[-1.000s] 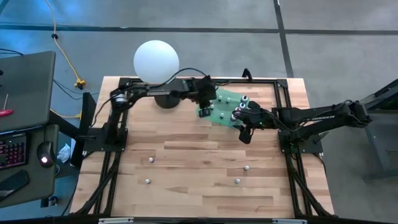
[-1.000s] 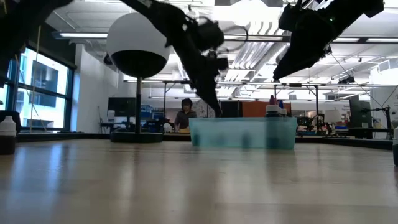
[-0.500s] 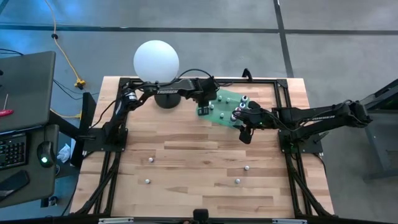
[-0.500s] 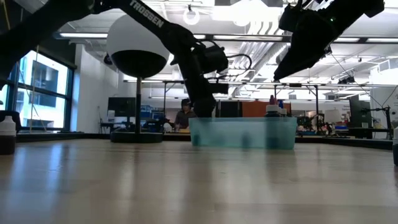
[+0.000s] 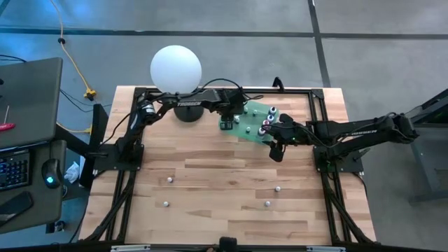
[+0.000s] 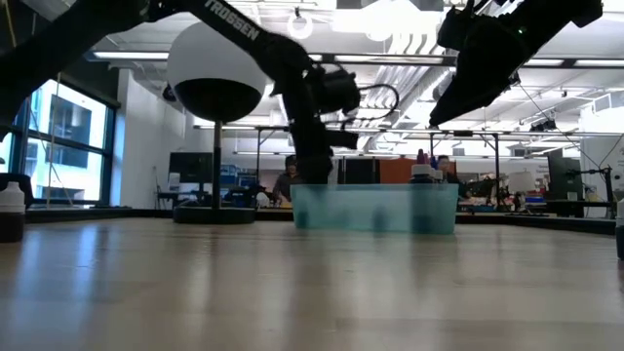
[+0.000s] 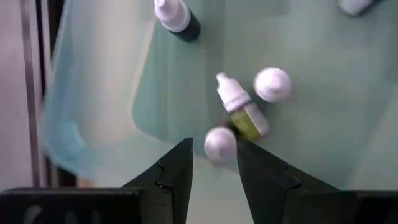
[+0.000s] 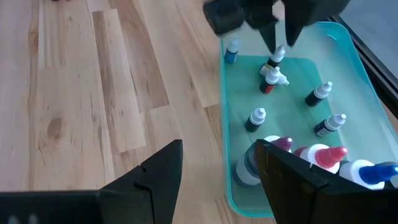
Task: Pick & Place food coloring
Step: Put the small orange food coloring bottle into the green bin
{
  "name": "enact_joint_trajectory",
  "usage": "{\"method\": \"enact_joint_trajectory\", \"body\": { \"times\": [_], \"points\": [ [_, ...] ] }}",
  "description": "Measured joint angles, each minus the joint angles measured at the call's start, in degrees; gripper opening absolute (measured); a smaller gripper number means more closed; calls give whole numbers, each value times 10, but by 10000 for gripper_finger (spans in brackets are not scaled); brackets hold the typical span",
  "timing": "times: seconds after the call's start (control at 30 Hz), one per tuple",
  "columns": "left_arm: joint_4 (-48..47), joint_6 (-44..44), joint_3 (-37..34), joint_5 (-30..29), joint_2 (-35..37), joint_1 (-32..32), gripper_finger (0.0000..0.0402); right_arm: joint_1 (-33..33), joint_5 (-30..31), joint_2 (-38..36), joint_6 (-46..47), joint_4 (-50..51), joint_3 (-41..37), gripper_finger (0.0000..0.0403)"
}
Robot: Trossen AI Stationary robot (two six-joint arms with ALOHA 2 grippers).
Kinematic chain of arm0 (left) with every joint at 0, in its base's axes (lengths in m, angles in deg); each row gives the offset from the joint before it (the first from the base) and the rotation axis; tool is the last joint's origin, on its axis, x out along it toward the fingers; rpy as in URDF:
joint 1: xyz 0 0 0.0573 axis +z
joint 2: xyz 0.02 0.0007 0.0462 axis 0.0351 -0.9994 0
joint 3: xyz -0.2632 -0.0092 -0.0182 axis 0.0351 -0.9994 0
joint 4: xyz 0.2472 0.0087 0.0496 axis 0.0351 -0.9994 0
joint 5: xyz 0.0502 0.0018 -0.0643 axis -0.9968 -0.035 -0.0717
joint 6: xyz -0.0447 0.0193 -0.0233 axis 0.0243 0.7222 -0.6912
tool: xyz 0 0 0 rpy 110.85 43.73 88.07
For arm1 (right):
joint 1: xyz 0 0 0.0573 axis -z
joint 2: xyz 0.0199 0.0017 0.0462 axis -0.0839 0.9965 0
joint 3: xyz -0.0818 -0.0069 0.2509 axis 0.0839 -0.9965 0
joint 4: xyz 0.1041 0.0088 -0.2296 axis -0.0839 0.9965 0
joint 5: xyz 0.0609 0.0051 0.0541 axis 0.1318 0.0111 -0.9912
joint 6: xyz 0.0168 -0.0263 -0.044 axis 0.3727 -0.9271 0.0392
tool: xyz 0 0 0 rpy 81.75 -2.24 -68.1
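Note:
A shallow green tray (image 5: 253, 120) at the table's far side holds several food coloring bottles (image 8: 256, 118). My left gripper (image 5: 227, 124) reaches down into the tray's left part, open. A white-capped bottle (image 7: 219, 143) stands upright between its fingertips, with a gap showing beside the cap. A yellow-bodied bottle (image 7: 244, 111) lies on its side just beyond. My right gripper (image 5: 275, 147) hovers open over the tray's near right edge, touching nothing. Several loose bottles stand on the table, such as one (image 5: 169, 179) on the left and one (image 5: 277, 188) on the right.
A white globe lamp (image 5: 176, 68) on a dark base stands at the far left, close to my left arm. Dark frame rails (image 5: 318, 126) run along the table's sides and far edge. Bare wood (image 5: 224, 175) lies between the tray and the loose bottles.
My left gripper has swung to point more steeply down and has sunk lower into the tray's left part. In the low view the tray has slid slightly toward the table's left.

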Motion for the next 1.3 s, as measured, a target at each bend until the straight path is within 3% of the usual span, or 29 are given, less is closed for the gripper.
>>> {"method": "enact_joint_trajectory", "body": {
  "times": [0.27, 0.43, 0.5, 0.57, 0.63, 0.77, 0.97, 1.13, 1.3],
  "points": [
    [-286, 12, 185, -2, 2, -40, 122, 0, 0, 0, 0, 0, 0, 195],
    [-487, -83, 302, -15, 4, -72, 122, 0, 0, 0, 1, 5, 0, 195],
    [-467, -151, 309, -7, 19, -85, 122, 0, 0, 0, 1, 4, 0, 195],
    [-486, -205, 307, 39, 40, -93, 122, 0, 0, 0, 1, 5, 0, 195],
    [-469, -210, 299, 73, 62, -103, 122, 0, 0, 0, 1, 3, -1, 195],
    [-470, -211, 213, 83, 115, -126, 122, 0, 0, 0, 1, 0, -15, 195],
    [-469, -309, -48, 75, 254, -168, 122, 0, 0, 0, -3, -1, -23, 195],
    [-324, -448, -287, 135, 375, -243, 122, 0, 0, 0, -15, -12, -23, 195],
    [-168, -561, -442, 143, 440, -347, 122, 0, -6, 0, -30, -22, -23, 195]
  ]
}}
